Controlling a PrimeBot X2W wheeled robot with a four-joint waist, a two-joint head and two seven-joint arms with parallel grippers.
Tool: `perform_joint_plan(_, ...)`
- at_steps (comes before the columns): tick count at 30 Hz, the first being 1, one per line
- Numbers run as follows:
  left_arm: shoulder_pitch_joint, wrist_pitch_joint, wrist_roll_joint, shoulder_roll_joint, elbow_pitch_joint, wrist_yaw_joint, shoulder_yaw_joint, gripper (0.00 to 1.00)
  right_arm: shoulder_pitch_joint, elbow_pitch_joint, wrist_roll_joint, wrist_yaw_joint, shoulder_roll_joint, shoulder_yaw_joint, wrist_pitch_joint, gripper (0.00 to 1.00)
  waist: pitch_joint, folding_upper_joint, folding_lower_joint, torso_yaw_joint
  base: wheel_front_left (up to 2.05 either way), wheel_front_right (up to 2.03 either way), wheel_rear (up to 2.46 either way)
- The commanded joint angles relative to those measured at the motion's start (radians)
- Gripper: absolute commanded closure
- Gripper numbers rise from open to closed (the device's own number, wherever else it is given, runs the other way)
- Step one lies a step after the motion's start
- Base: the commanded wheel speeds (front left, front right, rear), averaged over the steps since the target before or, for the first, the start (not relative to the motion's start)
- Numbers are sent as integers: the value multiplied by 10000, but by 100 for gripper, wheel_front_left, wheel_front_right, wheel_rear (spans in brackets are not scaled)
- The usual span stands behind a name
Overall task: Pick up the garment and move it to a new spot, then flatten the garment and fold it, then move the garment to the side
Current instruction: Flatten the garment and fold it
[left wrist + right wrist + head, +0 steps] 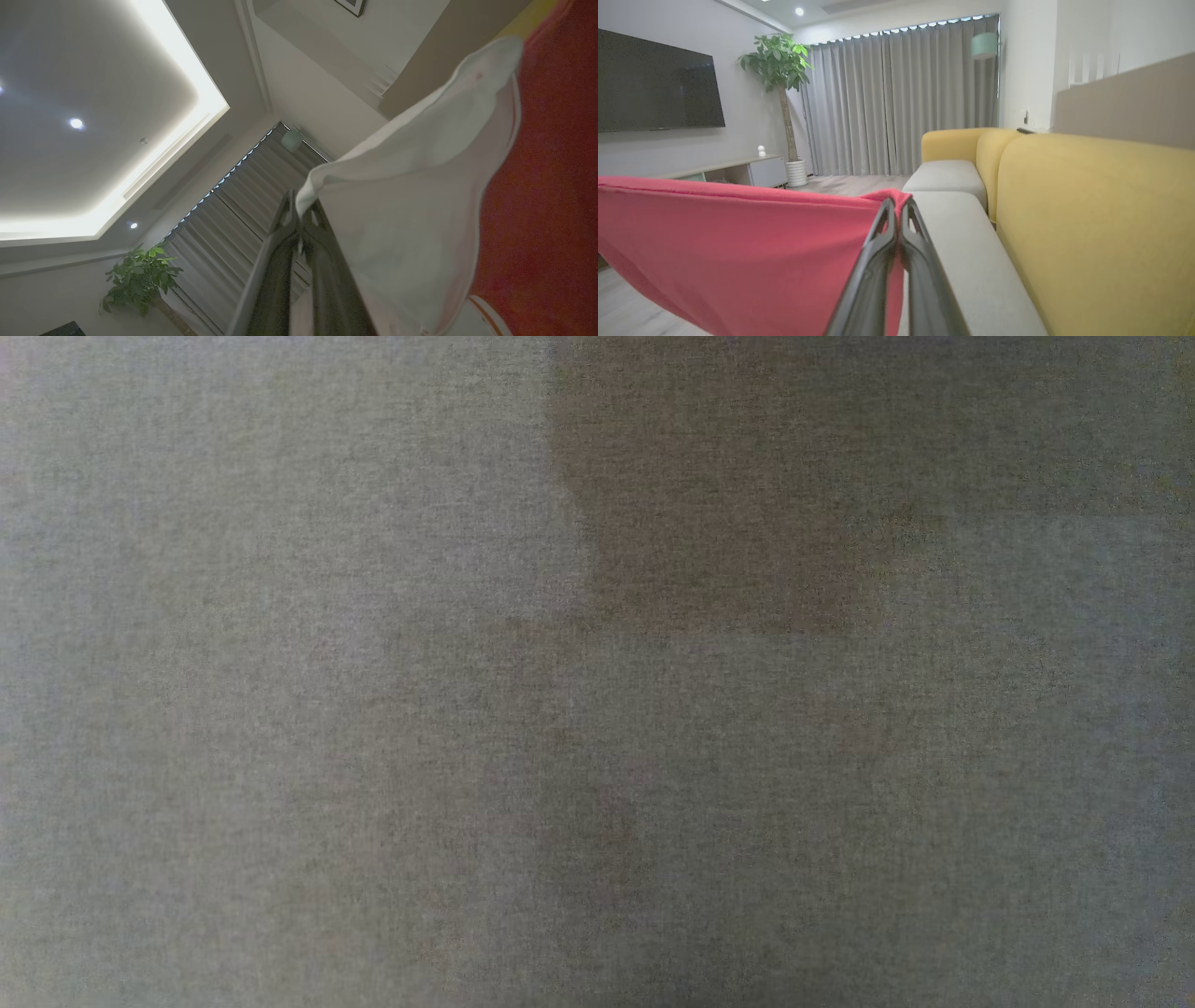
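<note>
Garment aloft | left hand pinching white part | right hand pinching red edge

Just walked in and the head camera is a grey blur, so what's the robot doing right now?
It is holding the garment up in the air with both arms. The left pincer is shut on a white part of the garment's edge, with that wrist tilted toward the ceiling. The right pincer is shut on a red edge, and the cloth hangs stretched beside the yellow sofa. The garment is not laid flat or folded yet.
</note>
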Motion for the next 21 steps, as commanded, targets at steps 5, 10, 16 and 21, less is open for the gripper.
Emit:
perform_joint_plan(5,2635,-32,-693,993,-1159,224,196,100,1746,-226,469,-7,-500,628,-607,100,-49,0,-1,13,0,0,0)
perform_joint_plan(10,6217,-34,-1587,1343,-2462,809,236,100,3862,-413,990,-7,-861,923,-1347,100,-569,0,-1,84,0,0,0)
perform_joint_plan(16,9612,87,-2498,1649,-3795,1267,52,100,6466,-790,1312,-7,-1201,893,-2026,100,-1353,0,-1,42,0,0,0)
perform_joint_plan(21,12443,417,-3280,1929,-5153,2088,33,100,8950,-1241,1289,-7,-1333,652,-2406,100,-1985,0,-1,-112,0,0,0)
